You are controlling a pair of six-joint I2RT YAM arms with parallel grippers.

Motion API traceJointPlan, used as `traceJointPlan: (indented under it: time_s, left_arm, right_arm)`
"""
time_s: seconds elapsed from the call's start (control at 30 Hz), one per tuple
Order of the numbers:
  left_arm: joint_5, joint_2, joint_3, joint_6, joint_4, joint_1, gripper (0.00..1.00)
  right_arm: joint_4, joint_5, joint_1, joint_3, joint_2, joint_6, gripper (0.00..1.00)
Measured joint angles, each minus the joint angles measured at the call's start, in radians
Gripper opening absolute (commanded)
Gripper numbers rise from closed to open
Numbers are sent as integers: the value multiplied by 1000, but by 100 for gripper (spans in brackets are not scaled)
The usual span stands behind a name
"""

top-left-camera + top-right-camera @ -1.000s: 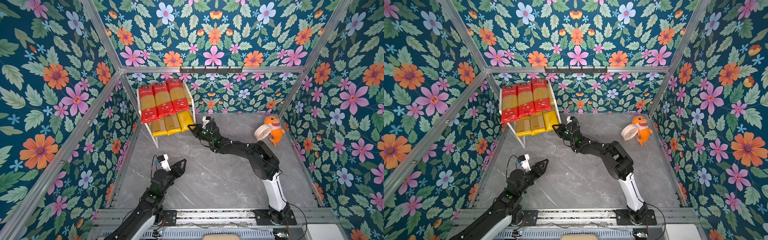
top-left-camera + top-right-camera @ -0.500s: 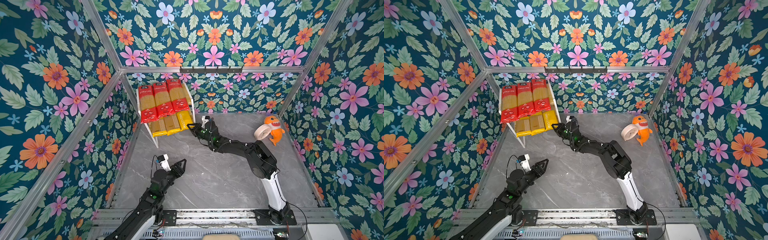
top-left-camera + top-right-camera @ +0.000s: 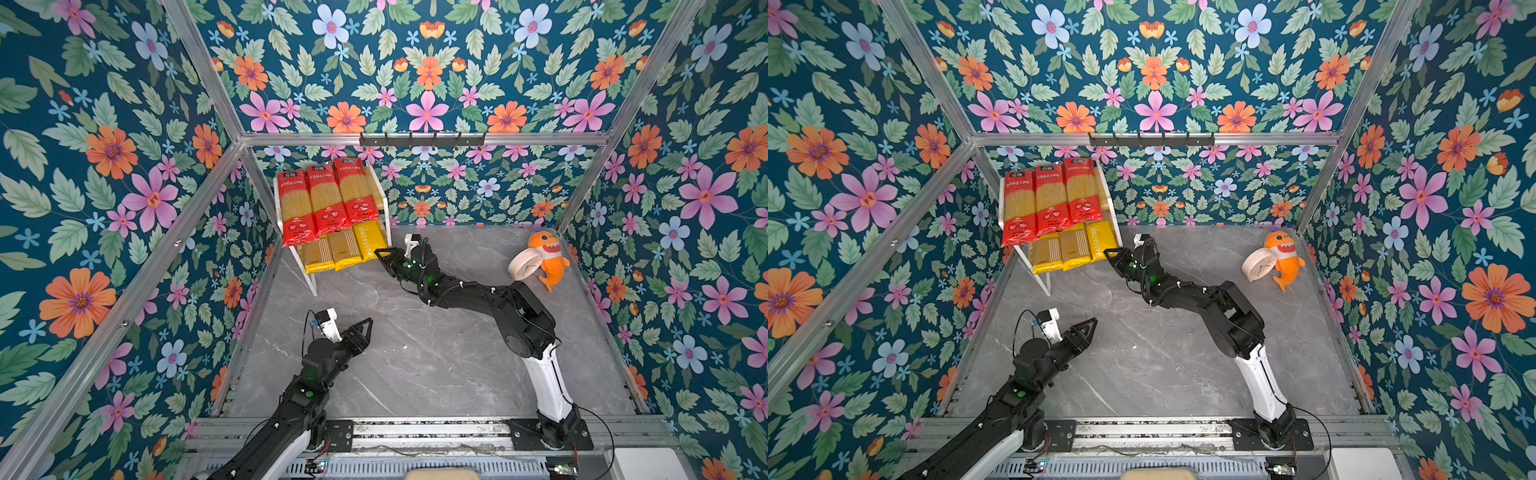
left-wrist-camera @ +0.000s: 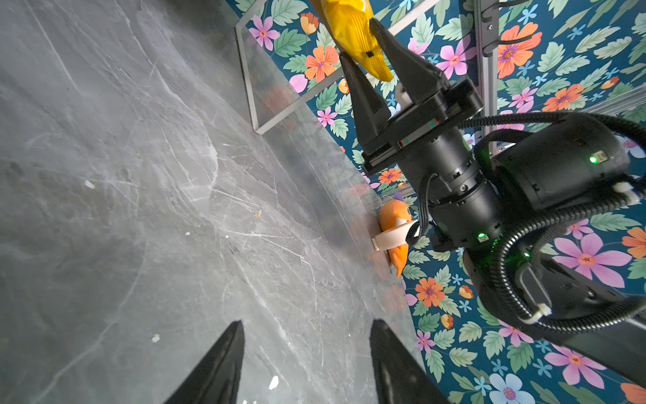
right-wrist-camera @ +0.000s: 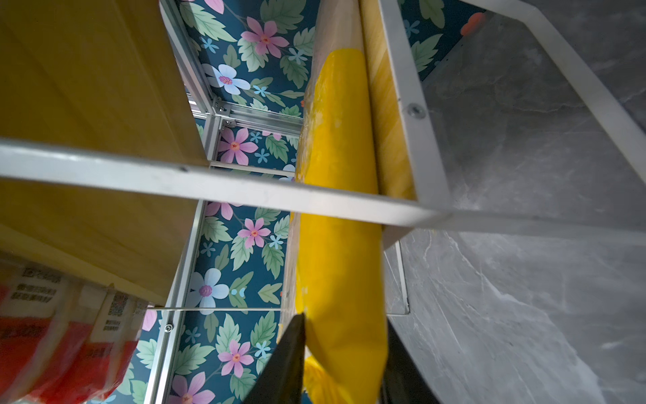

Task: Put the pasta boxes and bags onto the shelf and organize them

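Shelf (image 3: 304, 274) in the far left corner of the table (image 3: 415, 365) carries all six: three red pasta packs (image 3: 324, 199) on the upper board, three yellow pasta packs (image 3: 343, 249) on the lower. The right gripper (image 3: 383, 257) brackets the near end of the rightmost yellow pack (image 3: 369, 241), jaws partly apart; whether they pinch it cannot be told. The left gripper (image 4: 307, 323) hangs half-open and empty. Only letting go, perhaps straightening, appears left.

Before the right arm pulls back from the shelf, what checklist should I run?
1. Three red packs on upper tier: ok.
2. Three yellow packs on lower tier: ok.
3. Right tool off the rightmost yellow pack: cannot tell; jaws flank its end.
4. Left tool open, empty: ok.
5. Shelf upright: ok.
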Motion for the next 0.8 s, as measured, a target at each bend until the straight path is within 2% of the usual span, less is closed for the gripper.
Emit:
traceJointPlan:
  time_s: [0.17,0.5,0.67,0.8]
  left_arm:
    - [0,-7,7,8,-5,0,60]
    - [-16,-38,59,69,-89,0,61]
    - [-64,-51,145,158,-187,0,64]
    - [-127,-10,211,235,-247,0,68]
  right_arm:
    - [17,-8,-2,-49,-41,-1,40]
    - [57,-15,-11,-272,-211,-65,42]
    - [38,-26,-31,-455,-352,-156,43]
    - [-27,-5,-47,-607,-527,-283,44]
